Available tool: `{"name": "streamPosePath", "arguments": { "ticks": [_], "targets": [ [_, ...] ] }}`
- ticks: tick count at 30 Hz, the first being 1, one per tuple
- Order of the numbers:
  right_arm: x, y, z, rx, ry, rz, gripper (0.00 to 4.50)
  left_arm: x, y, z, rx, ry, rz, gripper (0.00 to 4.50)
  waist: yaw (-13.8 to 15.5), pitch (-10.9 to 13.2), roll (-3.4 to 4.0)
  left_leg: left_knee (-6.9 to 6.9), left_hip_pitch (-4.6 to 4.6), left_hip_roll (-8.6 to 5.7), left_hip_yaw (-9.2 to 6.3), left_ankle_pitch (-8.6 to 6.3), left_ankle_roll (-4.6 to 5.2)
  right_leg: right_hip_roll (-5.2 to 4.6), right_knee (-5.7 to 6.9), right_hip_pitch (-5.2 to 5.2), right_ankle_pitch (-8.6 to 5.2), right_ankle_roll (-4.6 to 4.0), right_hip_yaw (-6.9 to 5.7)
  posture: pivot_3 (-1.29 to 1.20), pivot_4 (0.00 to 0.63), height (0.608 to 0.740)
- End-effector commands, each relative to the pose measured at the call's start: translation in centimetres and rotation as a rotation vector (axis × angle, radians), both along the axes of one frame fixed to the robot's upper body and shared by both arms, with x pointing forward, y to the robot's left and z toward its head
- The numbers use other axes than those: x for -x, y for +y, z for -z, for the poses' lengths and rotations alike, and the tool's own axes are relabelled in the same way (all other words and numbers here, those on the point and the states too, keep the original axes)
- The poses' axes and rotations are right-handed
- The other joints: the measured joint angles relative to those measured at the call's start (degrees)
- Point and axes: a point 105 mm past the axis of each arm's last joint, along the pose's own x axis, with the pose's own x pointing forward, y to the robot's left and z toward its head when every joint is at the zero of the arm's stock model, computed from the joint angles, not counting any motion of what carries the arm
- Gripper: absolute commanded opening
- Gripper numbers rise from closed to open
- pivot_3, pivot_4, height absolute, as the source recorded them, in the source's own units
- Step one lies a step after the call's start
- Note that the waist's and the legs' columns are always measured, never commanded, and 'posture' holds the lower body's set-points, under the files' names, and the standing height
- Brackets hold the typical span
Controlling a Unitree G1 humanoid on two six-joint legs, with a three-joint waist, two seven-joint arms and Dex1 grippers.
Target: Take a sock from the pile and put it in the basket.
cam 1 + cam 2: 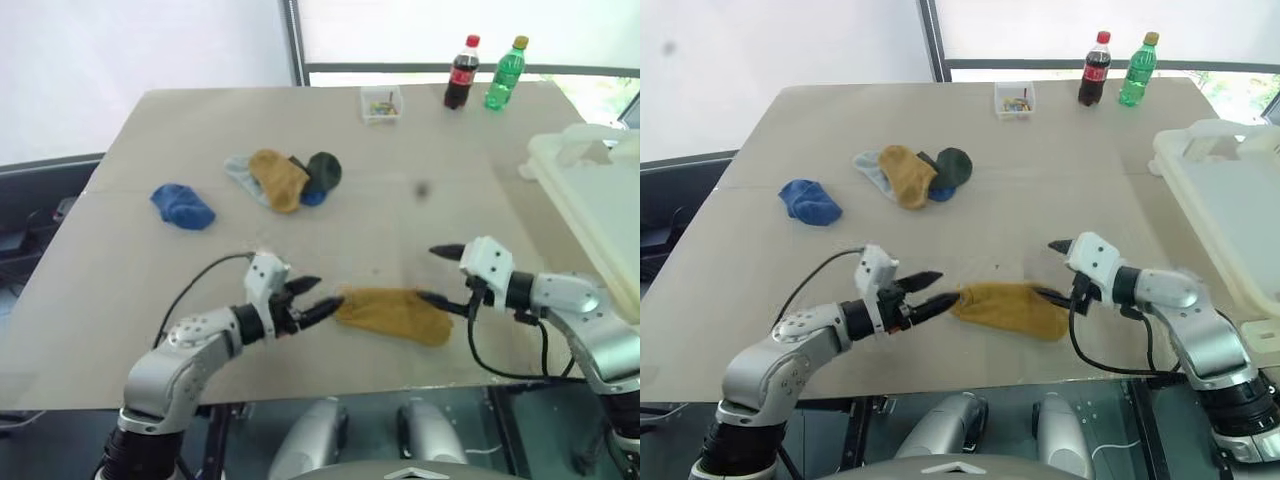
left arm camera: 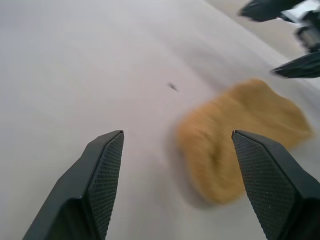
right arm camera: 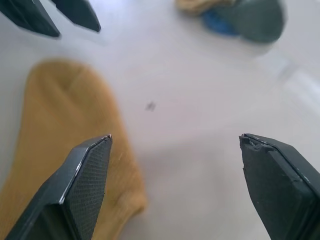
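Observation:
A mustard yellow sock (image 1: 392, 313) lies flat on the table near its front edge, held by neither gripper. My left gripper (image 1: 326, 294) is just left of it, open, and points at its end. My right gripper (image 1: 427, 274) is at the sock's right end, also open and wide. In the left wrist view the sock (image 2: 240, 135) lies just ahead of the spread fingers (image 2: 102, 180). The right wrist view has the sock (image 3: 65, 130) beside one finger. The pile (image 1: 285, 178) of yellow, grey, blue and dark green socks lies mid-table. The cream basket (image 1: 590, 200) stands at the right edge.
A lone blue sock (image 1: 183, 206) lies left of the pile. At the far edge stand a small clear box of coloured bits (image 1: 382, 103), a cola bottle (image 1: 461, 72) and a green bottle (image 1: 505, 74). The table's front edge runs just below both grippers.

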Motion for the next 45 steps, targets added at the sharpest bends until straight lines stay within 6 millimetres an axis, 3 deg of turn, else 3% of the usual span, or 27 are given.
{"name": "streamPosePath", "arguments": {
  "ticks": [1, 5, 10, 17, 28, 32, 45],
  "targets": [
    [0.4, 1.0, -3.5, -0.205, -0.096, -0.046, 4.16, -3.2, 3.7, 0.1, -0.269, -0.146, -0.175, 3.66, 0.0, 0.0, 0.0, -0.02, 0.0, 0.0, -0.02, 0.0, 0.0, 0.01, 0.01, 0.0, 0.0, 0.0, -0.02, 0.0, 0.15, 0.74],
    [0.0, 0.9, -3.7, -0.117, -0.177, -0.037, 4.16, -6.6, 3.9, -0.5, -0.289, -0.223, -0.25, 3.66, 0.1, 0.0, 0.01, -0.06, -0.02, -0.05, 0.02, 0.0, 0.0, -0.01, 0.0, -0.02, 0.0, 0.0, 0.03, 0.0, 0.15, 0.74],
    [-0.9, 0.6, -3.0, -0.055, -0.235, 0.021, 4.16, -9.9, 1.7, -1.3, -0.245, -0.254, -0.234, 3.66, 0.0, 0.0, -0.04, 0.03, -0.15, -0.15, -0.06, 0.01, 0.01, -0.08, -0.04, -0.08, 0.01, 0.02, -0.08, 0.0, 0.15, 0.74],
    [-1.1, -0.4, -2.9, -0.034, -0.268, 0.111, 4.16, -13.2, 0.4, -1.2, -0.28, -0.282, -0.266, 3.66, -0.4, 0.0, -0.04, 0.03, -0.22, -0.13, 0.0, 0.02, 0.01, -0.03, 0.04, -0.22, 0.01, 0.02, 0.03, 0.0, 0.15, 0.74],
    [-0.1, -1.3, -2.3, -0.008, -0.253, 0.146, 4.16, -13.5, 1.6, -3.0, -0.308, -0.409, -0.376, 3.66, -0.4, 0.0, -0.04, 0.05, -0.22, -0.12, 0.0, 0.02, 0.01, -0.02, 0.08, -0.23, 0.01, 0.03, 0.05, 0.0, 0.15, 0.74],
    [-0.2, -1.4, -2.1, -0.003, -0.259, 0.157, 4.16, -13.6, 2.6, -2.1, -0.355, -0.392, -0.427, 3.66, -0.2, 0.0, -0.04, 0.06, -0.22, -0.12, 0.0, 0.02, 0.01, -0.02, 0.08, -0.22, 0.01, 0.03, 0.04, 0.0, 0.15, 0.74],
    [0.3, -1.4, -2.1, 0.003, -0.268, 0.135, 4.16, -15.1, 2.5, -1.2, -0.388, -0.369, -0.456, 3.66, -0.3, 0.0, -0.05, 0.09, -0.22, -0.12, 0.0, 0.02, 0.01, -0.02, 0.08, -0.21, 0.02, 0.03, 0.03, 0.0, 0.15, 0.74]
  ]
}}
